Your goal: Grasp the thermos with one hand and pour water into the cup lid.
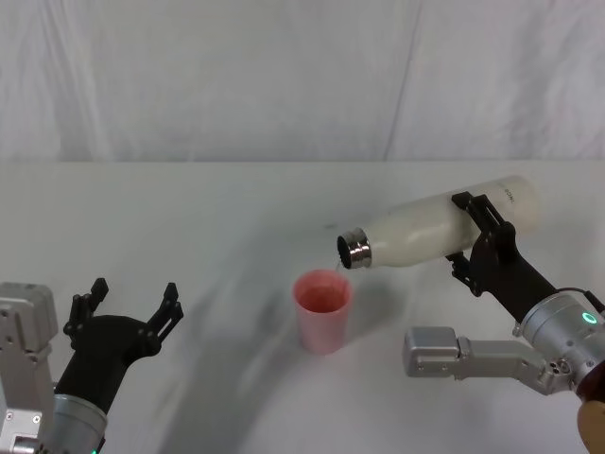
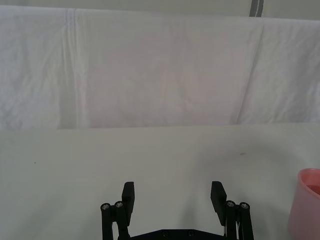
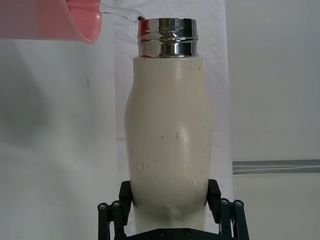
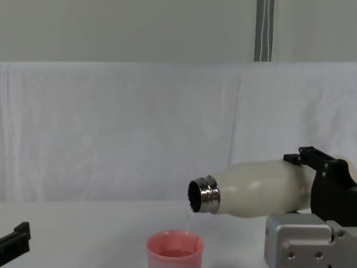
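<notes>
Pouring observed: right gripper (image 1: 480, 235) clamped on tilted thermos (image 1: 444, 227), thin stream falling into cup lid (image 1: 322, 310) below. Left gripper (image 1: 123, 307) parked low, fingers spread, empty.

Cream thermos (image 1: 444, 227) tipped, trickling into pink cup lid (image 1: 322, 309).

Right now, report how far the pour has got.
Done: right hand grips the tall cream-white matte thermos, tipped over the small salmon-pink cup lid. In hand: a thin stream falls into it. Left: finish, right the thermos. Left hand open, idle.
</notes>
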`<control>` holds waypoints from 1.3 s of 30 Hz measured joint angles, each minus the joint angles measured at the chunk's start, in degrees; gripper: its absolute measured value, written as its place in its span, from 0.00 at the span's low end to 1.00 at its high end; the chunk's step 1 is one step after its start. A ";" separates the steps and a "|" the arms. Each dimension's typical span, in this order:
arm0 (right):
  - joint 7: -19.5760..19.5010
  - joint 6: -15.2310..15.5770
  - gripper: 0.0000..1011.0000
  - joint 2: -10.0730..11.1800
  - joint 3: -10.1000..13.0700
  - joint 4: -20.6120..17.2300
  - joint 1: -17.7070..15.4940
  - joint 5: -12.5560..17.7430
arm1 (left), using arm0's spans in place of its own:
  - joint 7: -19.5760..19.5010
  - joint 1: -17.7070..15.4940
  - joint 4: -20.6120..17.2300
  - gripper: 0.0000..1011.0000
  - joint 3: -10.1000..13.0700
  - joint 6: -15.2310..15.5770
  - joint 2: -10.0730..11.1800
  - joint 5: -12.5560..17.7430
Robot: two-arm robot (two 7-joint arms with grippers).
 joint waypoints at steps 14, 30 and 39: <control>0.08 -0.16 0.93 -0.11 0.05 0.12 0.13 0.21 | 0.00 0.00 0.00 0.99 0.00 0.00 0.00 0.00; 0.09 -0.30 0.93 -0.07 -0.01 0.29 0.22 0.22 | 0.00 0.00 0.00 0.99 0.00 0.00 0.00 0.00; 0.03 -0.38 0.93 -0.08 -0.06 0.47 0.36 0.22 | 0.00 0.00 0.00 0.99 0.00 0.00 0.00 0.00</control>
